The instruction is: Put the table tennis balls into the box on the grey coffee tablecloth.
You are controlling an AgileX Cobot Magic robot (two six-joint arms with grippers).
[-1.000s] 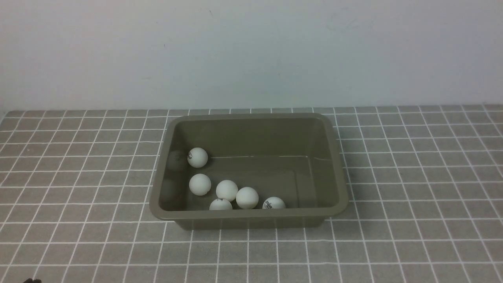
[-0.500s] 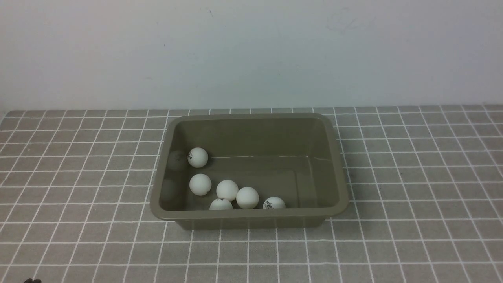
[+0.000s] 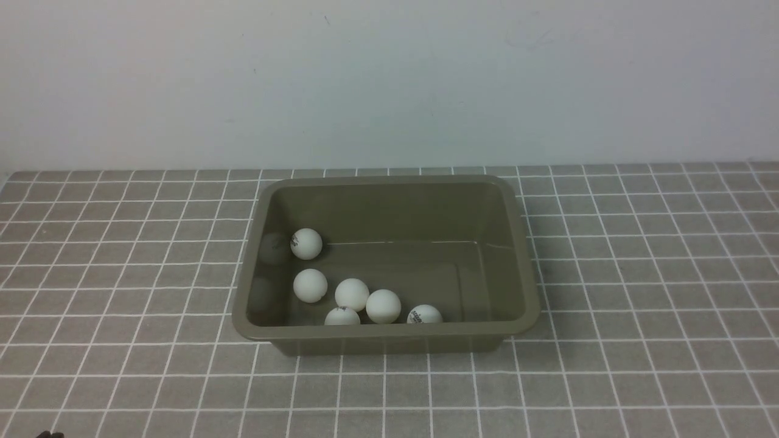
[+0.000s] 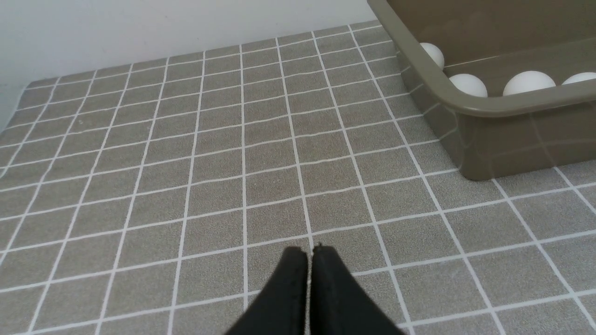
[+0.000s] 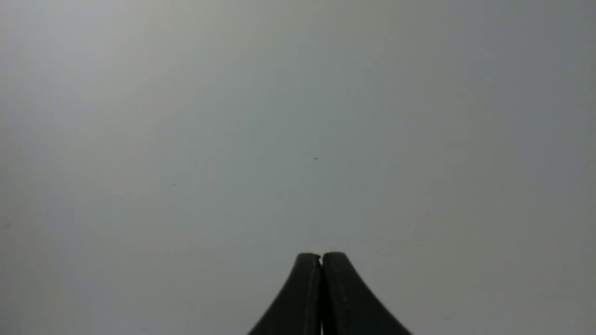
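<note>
I see the box [image 3: 386, 331], long axis left–right, holding six balls [image 3: 352, 294]; left gripper [image 4: 310, 251] and right gripper [image 5: 321, 257] both clenched, empty.

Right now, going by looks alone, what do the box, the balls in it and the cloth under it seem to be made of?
The box looks like moulded plastic, olive-brown and glossy inside: its walls faintly reflect the balls. The balls look like matte white plastic, likely hollow, some with small printed logos. The cloth seems a woven or textured fabric, grey-brown with thin white grid lines and a grainy surface up close.
</note>
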